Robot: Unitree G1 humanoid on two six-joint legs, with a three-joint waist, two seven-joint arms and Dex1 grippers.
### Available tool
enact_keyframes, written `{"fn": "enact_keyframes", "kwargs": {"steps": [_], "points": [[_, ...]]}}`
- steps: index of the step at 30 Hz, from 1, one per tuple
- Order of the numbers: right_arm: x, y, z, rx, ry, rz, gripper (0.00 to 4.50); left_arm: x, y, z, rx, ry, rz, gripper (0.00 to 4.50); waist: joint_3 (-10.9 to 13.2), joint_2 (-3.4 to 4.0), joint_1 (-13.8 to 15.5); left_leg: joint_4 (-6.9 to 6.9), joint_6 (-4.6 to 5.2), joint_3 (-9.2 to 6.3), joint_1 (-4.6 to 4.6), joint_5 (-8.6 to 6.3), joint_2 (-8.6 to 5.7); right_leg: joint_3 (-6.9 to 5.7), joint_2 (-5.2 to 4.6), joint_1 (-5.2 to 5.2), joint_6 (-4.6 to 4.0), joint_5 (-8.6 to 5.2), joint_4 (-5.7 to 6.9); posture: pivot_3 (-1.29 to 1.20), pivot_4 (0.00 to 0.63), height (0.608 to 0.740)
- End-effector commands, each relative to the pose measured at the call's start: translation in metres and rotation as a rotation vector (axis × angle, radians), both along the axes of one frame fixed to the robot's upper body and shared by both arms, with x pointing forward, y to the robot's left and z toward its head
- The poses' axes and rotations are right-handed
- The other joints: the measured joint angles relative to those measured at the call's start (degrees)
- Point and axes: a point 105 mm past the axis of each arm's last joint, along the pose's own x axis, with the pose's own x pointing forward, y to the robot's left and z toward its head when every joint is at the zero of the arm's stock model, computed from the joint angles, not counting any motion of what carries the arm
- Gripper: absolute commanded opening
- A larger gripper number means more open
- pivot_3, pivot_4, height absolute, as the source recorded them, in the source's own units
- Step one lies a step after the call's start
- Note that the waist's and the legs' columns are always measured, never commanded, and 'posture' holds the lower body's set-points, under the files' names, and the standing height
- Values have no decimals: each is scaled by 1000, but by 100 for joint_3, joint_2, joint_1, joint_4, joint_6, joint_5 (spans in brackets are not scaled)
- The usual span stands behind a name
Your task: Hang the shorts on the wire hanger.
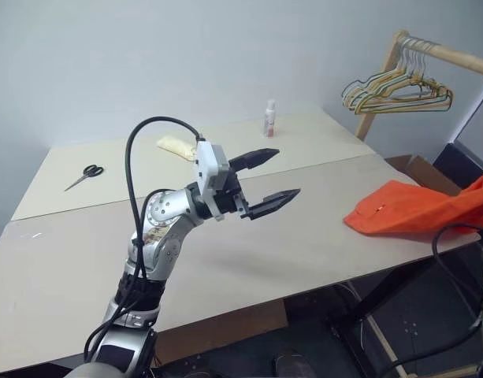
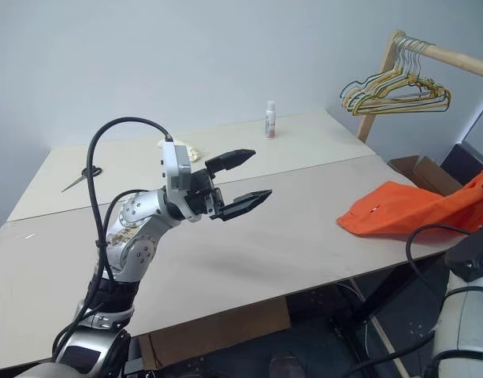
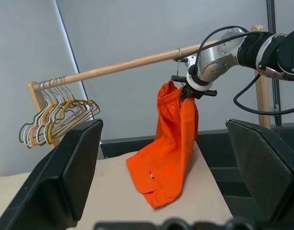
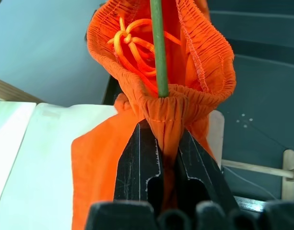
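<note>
At the right end of the counter (image 1: 225, 260) my right pincer (image 4: 167, 158) was clamped tight on the gathered elastic waistband of the shorts (image 3: 170, 143), the two black fingers (image 4: 137, 163) pressed together with the ruffled orange cloth squeezed between them. The shorts hung lengthwise from that grip, waistband up and leg hems down, their long axis close to vertical. The lower part trailed onto the pale counter edge and lay there in a soft crumpled heap with a small white tag showing. The fabric was bright orange and thin, folding loosely, and a knotted orange drawstring sat inside the puckered waist opening. A thin olive-green wire (image 4: 159, 48), straight and smooth, ran down into that opening and met the waistband just above my fingertips; I took it for part of the wire hanger, though its full shape was hidden from me.

My left pincer (image 1: 271, 179) was held above the middle of the counter, spread wide and gripping nothing, its tapered black fingers pointing toward the shorts.

A round wooden rail (image 3: 127, 64) stood beyond the counter with a bunch of yellow, green and dark hangers (image 1: 395, 90) at one end. Scissors (image 1: 85, 175) and a small white bottle (image 1: 269, 118) stood on the far part of the counter.
</note>
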Motion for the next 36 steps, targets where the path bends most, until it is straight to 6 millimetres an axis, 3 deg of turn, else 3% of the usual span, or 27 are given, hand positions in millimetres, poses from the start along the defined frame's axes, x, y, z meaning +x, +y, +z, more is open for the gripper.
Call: {"fn": "enact_keyframes", "kwargs": {"steps": [1, 8, 15, 16, 18, 20, 26, 28, 32, 36], "points": [[2, -1, 4, -53, 11, 15, 0, -4, 5, 15, -46, -45, -7, 4459, 6, -9, 2, 0, 2, 7, 4, -1, 0, 7, 1, 0, 2, 1, 0, -94, 0, 740], [7, 4, -8, -94, 79, 46, 0, -20, 5, 23, -130, -20, -108, 4459, 20, -31, 4, -2, 24, 48, 23, -14, 7, 46, 3, 4, 13, 3, -10, -82, 0, 740], [9, 6, -10, -154, 129, 75, 0, -18, 5, 26, -161, -21, -92, 4459, 21, -34, 3, -2, 28, 63, 26, -16, 14, 69, 17, 7, 32, 15, -33, -79, 0, 740], [9, 5, -9, -185, 148, 74, 552, -18, 5, 27, -170, -21, -95, 4500, 21, -34, 3, -2, 29, 64, 25, -17, 16, 74, 21, 9, 36, 18, -40, -78, 0, 740], [9, 4, -7, -227, 171, 81, 953, -18, 6, 28, -173, -22, -98, 4500, 20, -33, 3, -2, 31, 68, 23, -18, 21, 76, 25, 10, 39, 24, -55, -76, 0, 740], [8, 2, -4, -290, 211, 74, 1625, -19, 5, 28, -169, -22, -99, 4500, 20, -31, 9, -4, 31, 73, 21, -18, 24, 80, 28, 11, 42, 32, -70, -75, 0, 740], [-4, -1, 24, -595, 381, -46, 3811, -19, 3, 23, -152, -16, -90, 4500, 19, -23, 46, -3, 39, 76, 17, -23, 19, 84, 21, 7, 50, 36, -78, -78, 0, 740], [-11, 3, 48, -804, 458, -140, 4470, -18, 3, 22, -148, -16, -87, 4500, 18, -21, 57, -3, 40, 76, 16, -24, 16, 84, 16, 2, 51, 36, -80, -80, 0, 740], [-18, 20, 83, -1060, 480, -260, 4470, -18, 3, 24, -150, -20, -95, 4500, 16, -18, 56, -2, 46, 76, 17, -27, 12, 84, 9, -7, 54, 36, -81, -82, 0, 740], [-1, 52, 101, -1267, 373, -219, 4470, -17, 5, 28, -160, -27, -101, 4500, 16, -19, 51, -1, 50, 78, 20, -29, 12, 86, 10, -6, 57, 38, -84, -74, 0, 740]]}}
